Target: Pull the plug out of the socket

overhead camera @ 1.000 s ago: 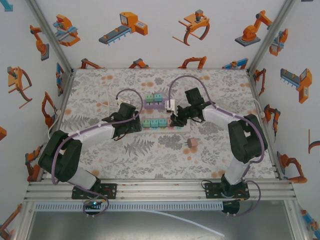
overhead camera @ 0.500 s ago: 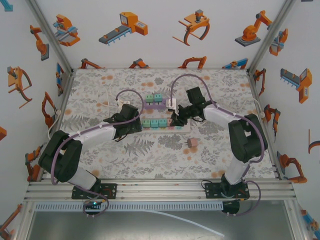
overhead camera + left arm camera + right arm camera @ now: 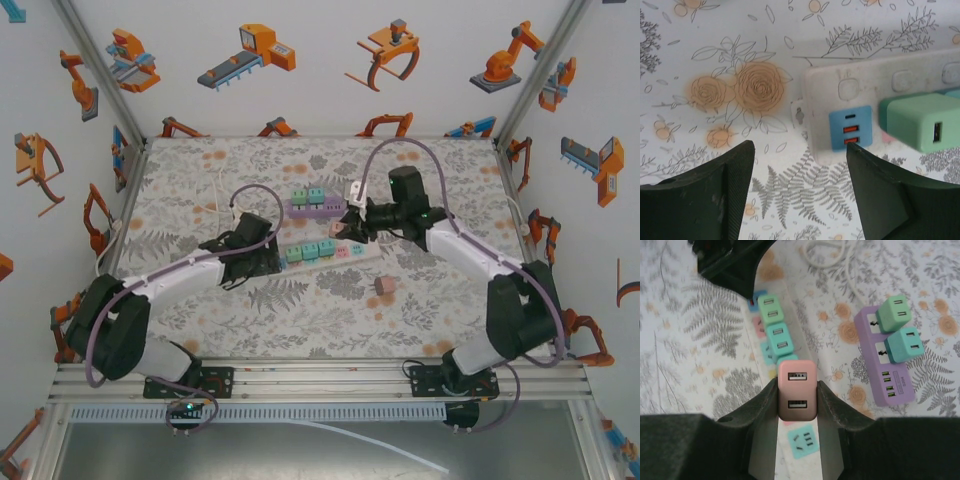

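The bench (image 3: 200, 190) is covered by a pale cloth printed with grey ferns and orange roses. White walls (image 3: 320, 100) dotted with orange robot stickers close it in on three sides, with an aluminium frame (image 3: 320, 372) running along the near edge. A small pink block (image 3: 383, 286) lies alone on the cloth, right of centre.

Two strips sit mid-bench. The purple power strip (image 3: 300, 211) lies farther back and carries two green plugs (image 3: 894, 313). The white power strip (image 3: 365, 251) lies nearer, with a row of green and teal plugs (image 3: 771, 307) seated along it. A white cable (image 3: 832, 252) curls on the cloth beyond.

The pink plug (image 3: 797, 400) is a squarish adapter with rounded corners and two USB ports, one above the other, on its face. It is clamped between the two fingers of the right pincer (image 3: 797, 385), which press on its left and right sides. In the right wrist view it hangs above the white strip, and a teal socket face shows under it between the fingers. In the top view the right pincer (image 3: 343, 228) holds it over the strip's right half, beside the seated plugs.

The left pincer (image 3: 799, 150) stands parted and holds nothing. Its fingers (image 3: 705, 195) sit low over the cloth at the strip's left end, where a blue panel with USB ports (image 3: 850, 127) faces up next to a green plug (image 3: 920, 120).
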You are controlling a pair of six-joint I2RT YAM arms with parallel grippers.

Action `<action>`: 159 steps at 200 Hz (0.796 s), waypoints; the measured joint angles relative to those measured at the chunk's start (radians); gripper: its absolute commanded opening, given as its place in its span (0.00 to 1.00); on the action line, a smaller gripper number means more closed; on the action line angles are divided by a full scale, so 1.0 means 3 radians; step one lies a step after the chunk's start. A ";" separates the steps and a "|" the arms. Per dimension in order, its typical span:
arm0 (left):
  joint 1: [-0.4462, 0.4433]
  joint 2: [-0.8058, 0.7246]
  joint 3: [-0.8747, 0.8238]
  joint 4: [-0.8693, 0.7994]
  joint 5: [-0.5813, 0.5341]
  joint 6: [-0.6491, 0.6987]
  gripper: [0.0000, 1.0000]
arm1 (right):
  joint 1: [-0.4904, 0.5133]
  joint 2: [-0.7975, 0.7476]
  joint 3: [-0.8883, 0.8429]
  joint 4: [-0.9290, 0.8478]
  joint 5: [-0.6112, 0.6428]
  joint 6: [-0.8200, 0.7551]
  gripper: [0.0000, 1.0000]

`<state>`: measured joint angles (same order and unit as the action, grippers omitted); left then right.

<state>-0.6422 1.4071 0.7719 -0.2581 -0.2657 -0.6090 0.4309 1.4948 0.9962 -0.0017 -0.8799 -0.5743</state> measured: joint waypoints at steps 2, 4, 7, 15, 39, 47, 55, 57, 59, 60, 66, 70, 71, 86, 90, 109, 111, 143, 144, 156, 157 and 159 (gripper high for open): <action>0.0001 -0.0018 0.0000 -0.0019 0.0001 0.0003 0.73 | 0.0000 -0.0023 -0.0031 0.0041 0.0015 0.0064 0.14; 0.0001 -0.0041 0.0000 -0.0039 0.0001 0.0004 0.73 | 0.0000 -0.0056 -0.0070 0.0111 0.0023 0.0146 0.14; 0.0001 -0.0072 0.0000 -0.0060 0.0001 0.0009 0.73 | 0.0000 -0.0103 -0.0123 0.0195 0.0052 0.0291 0.13; 0.0001 -0.0161 0.0000 -0.0114 0.0003 0.0023 0.74 | 0.0003 -0.0214 -0.0251 0.0388 0.0132 0.0628 0.11; 0.0001 -0.0460 0.0000 -0.0245 0.0057 0.0099 0.74 | 0.0005 -0.0589 -0.0594 0.0834 0.0487 0.1733 0.09; 0.0001 -0.0586 0.0001 -0.0264 0.0114 0.0146 0.74 | 0.0006 -0.0732 -0.0694 0.0912 0.0645 0.2084 0.09; 0.0001 -0.0717 0.0000 -0.0266 0.0206 0.0203 0.75 | 0.0008 -0.0881 -0.0792 0.0959 0.0805 0.2403 0.09; 0.0001 -0.0739 0.0000 -0.0267 0.0228 0.0215 0.75 | 0.0009 -0.0910 -0.0813 0.0971 0.0839 0.2467 0.09; 0.0000 -0.0782 0.0000 -0.0268 0.0264 0.0233 0.76 | 0.0009 -0.0958 -0.0842 0.0980 0.0881 0.2555 0.09; 0.0001 -0.0797 0.0000 -0.0267 0.0278 0.0242 0.76 | 0.0008 -0.0974 -0.0853 0.0985 0.0898 0.2588 0.09; 0.0000 -0.0903 0.0000 -0.0263 0.0371 0.0291 0.76 | 0.0009 -0.1102 -0.0936 0.1008 0.1027 0.2819 0.09; -0.0003 -0.0991 0.0000 -0.0252 0.0446 0.0333 0.77 | 0.0009 -0.1180 -0.0991 0.1016 0.1111 0.2956 0.09; -0.0003 -0.1003 0.0000 -0.0252 0.0459 0.0338 0.77 | 0.0009 -0.1197 -0.1001 0.1016 0.1125 0.2981 0.10; -0.0023 -0.1307 0.0000 -0.0206 0.0799 0.0484 0.82 | 0.0009 -0.1494 -0.1198 0.0947 0.1408 0.3424 0.10; -0.0031 -0.1376 0.0000 -0.0186 0.0881 0.0520 0.83 | 0.0009 -0.1564 -0.1246 0.0918 0.1479 0.3529 0.10; -0.0085 -0.1659 0.0000 -0.0111 0.1306 0.0698 0.86 | 0.0009 -0.1835 -0.1456 0.0758 0.1715 0.3970 0.10; -0.0088 -0.1677 0.0000 -0.0104 0.1334 0.0711 0.86 | 0.0009 -0.1850 -0.1474 0.0750 0.1727 0.4003 0.10; -0.0299 -0.1919 0.0001 -0.0085 0.1849 0.0988 0.96 | 0.0033 -0.2035 -0.1785 0.0478 0.1980 0.4602 0.11; -0.0304 -0.1921 0.0001 -0.0086 0.1857 0.0991 0.97 | 0.0034 -0.2036 -0.1792 0.0470 0.1984 0.4615 0.11; -0.0397 -0.1943 0.0005 -0.0097 0.1960 0.1069 0.99 | 0.0083 -0.2031 -0.1863 0.0379 0.2075 0.4757 0.11; -0.0402 -0.1943 0.0006 -0.0098 0.1963 0.1073 0.99 | 0.0090 -0.2029 -0.1872 0.0366 0.2090 0.4772 0.11; -0.0417 -0.1943 0.0008 -0.0100 0.1982 0.1087 1.00 | 0.0100 -0.2027 -0.1882 0.0364 0.2106 0.4789 0.11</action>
<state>-0.7673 0.8242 0.7742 -0.2882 0.3290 -0.2829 0.4610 0.8867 0.4316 0.1074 -0.2481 0.8623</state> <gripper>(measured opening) 0.972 0.330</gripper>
